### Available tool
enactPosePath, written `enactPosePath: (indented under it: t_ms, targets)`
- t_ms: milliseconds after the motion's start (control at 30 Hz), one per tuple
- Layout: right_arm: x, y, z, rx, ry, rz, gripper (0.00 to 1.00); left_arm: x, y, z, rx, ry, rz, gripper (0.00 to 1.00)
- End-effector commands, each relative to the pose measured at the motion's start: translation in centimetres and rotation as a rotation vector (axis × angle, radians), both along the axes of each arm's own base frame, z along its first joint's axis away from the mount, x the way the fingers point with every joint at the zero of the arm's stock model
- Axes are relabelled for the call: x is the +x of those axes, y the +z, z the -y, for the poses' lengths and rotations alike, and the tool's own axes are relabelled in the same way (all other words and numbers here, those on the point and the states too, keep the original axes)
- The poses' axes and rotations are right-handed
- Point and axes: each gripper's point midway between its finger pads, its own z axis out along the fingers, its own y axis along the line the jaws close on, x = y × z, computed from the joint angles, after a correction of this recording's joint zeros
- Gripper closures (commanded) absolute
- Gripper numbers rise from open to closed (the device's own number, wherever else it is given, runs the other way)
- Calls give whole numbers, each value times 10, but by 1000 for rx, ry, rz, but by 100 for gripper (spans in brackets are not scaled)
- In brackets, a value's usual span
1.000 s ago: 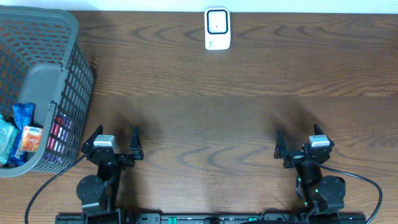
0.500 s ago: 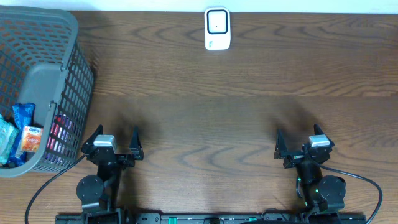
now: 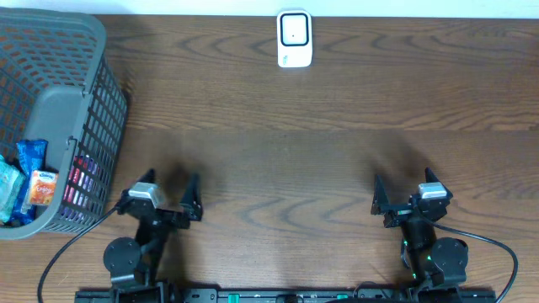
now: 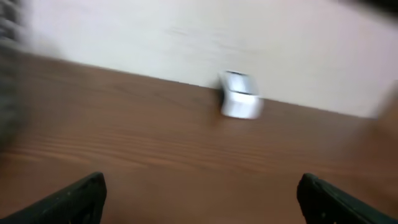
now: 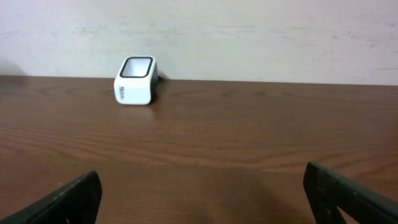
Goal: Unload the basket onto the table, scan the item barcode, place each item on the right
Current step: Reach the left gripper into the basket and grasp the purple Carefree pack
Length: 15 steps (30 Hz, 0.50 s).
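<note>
The white scanner (image 3: 294,39) with a dark-rimmed pale window stands at the table's far edge; it shows blurred in the left wrist view (image 4: 239,102) and sharp in the right wrist view (image 5: 135,80). Snack packets, among them an orange one (image 3: 38,187) and a blue one (image 3: 30,154), lie in the grey basket (image 3: 59,105) at the left. No barcode is visible on them. My left gripper (image 3: 171,192) (image 4: 200,186) is open and empty near the front edge, right of the basket. My right gripper (image 3: 404,187) (image 5: 202,180) is open and empty at the front right.
The basket's mesh wall (image 3: 105,126) rises just left of the left arm. A pale wall runs behind the scanner. Bare wooden tabletop (image 3: 286,160) lies between the grippers and the scanner.
The left gripper has swung to the right and turned slightly; its wrist view is blurred by motion. The right arm has not moved.
</note>
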Motion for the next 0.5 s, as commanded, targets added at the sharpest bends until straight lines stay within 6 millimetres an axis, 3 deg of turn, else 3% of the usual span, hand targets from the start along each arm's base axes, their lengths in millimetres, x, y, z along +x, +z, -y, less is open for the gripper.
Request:
enactPosePath:
  t_ms: [0, 100, 133, 233, 333, 467]
  targets:
    - [0, -2, 3, 13, -16, -6, 1, -14, -11, 34, -293, -190, -145, 2]
    - [0, -2, 3, 13, -16, -6, 1, -14, 12, 36, -385, -209, -94, 2]
    - [0, -2, 3, 13, -16, -7, 1, -19, 44, 41, -396, -272, 22, 2]
    - [0, -2, 3, 13, -16, -7, 1, -40, 106, 45, -326, -343, 310, 2]
    - [0, -2, 3, 13, -16, -7, 1, -63, 167, 35, -294, -295, 553, 2]
    - [0, -2, 3, 13, -16, -7, 1, -73, 215, 24, -207, -199, 660, 2]
